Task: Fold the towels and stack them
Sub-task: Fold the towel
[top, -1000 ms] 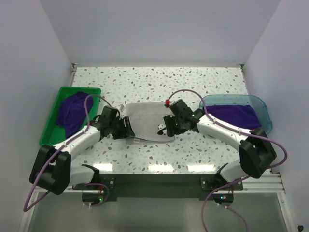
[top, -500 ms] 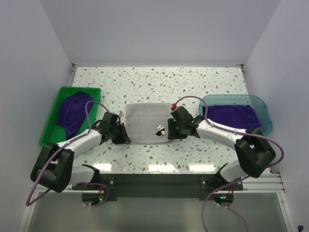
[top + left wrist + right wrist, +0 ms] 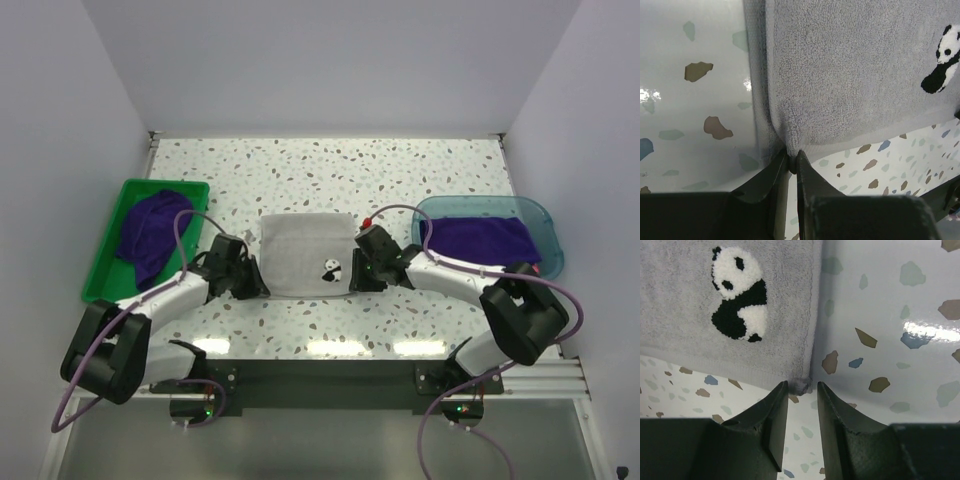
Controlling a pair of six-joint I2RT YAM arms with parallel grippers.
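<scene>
A pale grey towel [image 3: 300, 250] with a panda patch [image 3: 333, 268] lies flat on the speckled table between my arms. My left gripper [image 3: 258, 284] is at its near left corner; in the left wrist view the gripper [image 3: 792, 159] is shut on the towel's [image 3: 850, 75] edge. My right gripper [image 3: 352, 280] is at the near right corner. In the right wrist view this gripper [image 3: 802, 386] is open, and the towel's [image 3: 680, 315] corner lies loose between its jaws. One dark purple towel [image 3: 145, 235] is bunched in the green bin. Another [image 3: 480, 238] lies flat in the teal tray. No pink towel is in view.
The green bin [image 3: 105, 262] stands at the left edge of the table and the translucent teal tray [image 3: 545, 225] at the right. Both arms reach in low over the table's near half. White walls close in the far side and both sides.
Both grippers have moved toward the near edge and down, drawing the grey towel out flat on the table. The right arm has come lower and closer to the table.
</scene>
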